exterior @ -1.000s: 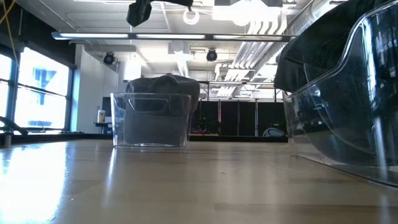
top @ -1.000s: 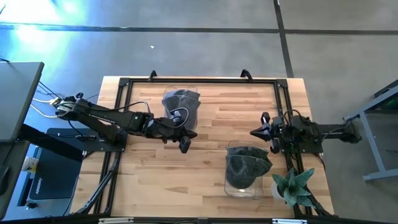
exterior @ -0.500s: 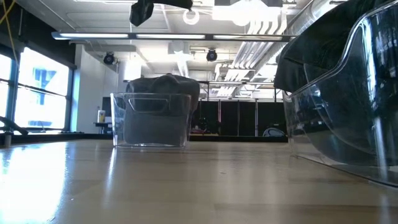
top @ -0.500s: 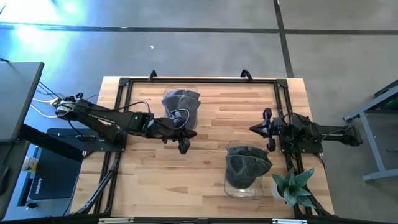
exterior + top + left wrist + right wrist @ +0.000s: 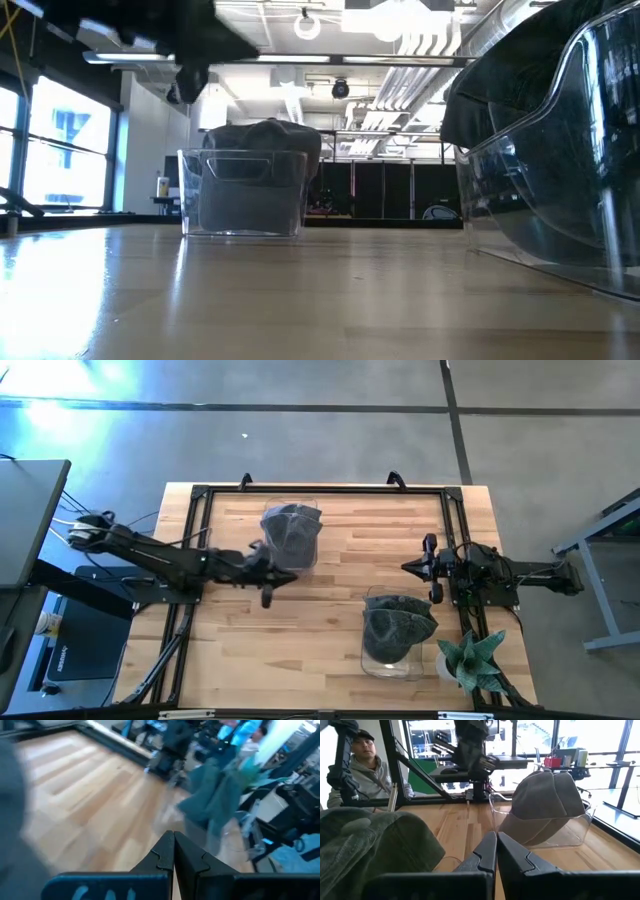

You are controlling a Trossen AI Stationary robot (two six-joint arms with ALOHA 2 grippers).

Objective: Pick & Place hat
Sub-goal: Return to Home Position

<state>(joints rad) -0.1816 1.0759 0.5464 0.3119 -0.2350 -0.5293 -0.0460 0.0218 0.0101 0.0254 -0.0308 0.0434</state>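
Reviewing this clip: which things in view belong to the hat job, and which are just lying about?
Job:
- top transparent bin holding gray caps
- bottom transparent bin holding a dark gray cap
- left gripper, shut, near the top bin
- right gripper, shut, at the table's right side

Lying about:
- green plant at the table's corner
- black frame
- person seated beyond the table

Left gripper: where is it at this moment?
In the high view the left gripper hangs shut over the left half of the table, close beside the top transparent bin, at that bin's lower left corner in the picture.
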